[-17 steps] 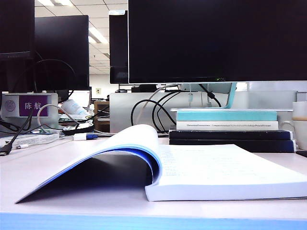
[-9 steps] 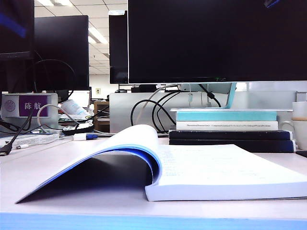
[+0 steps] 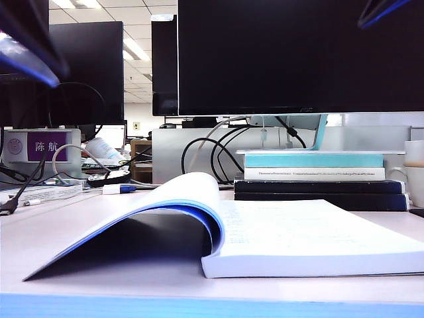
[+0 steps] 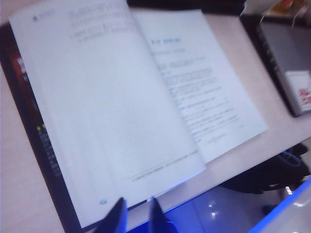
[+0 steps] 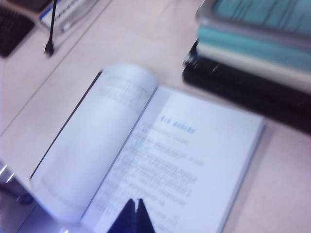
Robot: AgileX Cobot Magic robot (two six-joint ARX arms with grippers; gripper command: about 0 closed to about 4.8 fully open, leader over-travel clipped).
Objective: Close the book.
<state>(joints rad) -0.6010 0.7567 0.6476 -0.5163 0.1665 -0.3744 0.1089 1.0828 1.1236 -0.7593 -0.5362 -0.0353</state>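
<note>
The book (image 3: 298,232) lies open on the pale table, white printed pages up. Its left part arches up over a dark blue cover. In the left wrist view the book (image 4: 121,97) fills the left and middle of the frame. My left gripper (image 4: 136,206) hangs open over its near page edge, holding nothing. In the exterior view the left gripper (image 3: 30,56) is a blurred dark shape high at the far left. My right gripper (image 5: 135,203) is shut and empty, tips together above the book (image 5: 170,155). It shows in the exterior view as the right gripper (image 3: 381,10) at the top right.
A stack of teal, white and black books (image 3: 311,175) stands just behind the open book, seen as the stack (image 5: 252,53) in the right wrist view. A large monitor (image 3: 298,53) and cables (image 3: 205,152) stand behind. A mug (image 3: 414,173) sits at the far right.
The left gripper has swung into the exterior view at the top left, and the right gripper's tip has come further in at the top right. The book has not moved.
</note>
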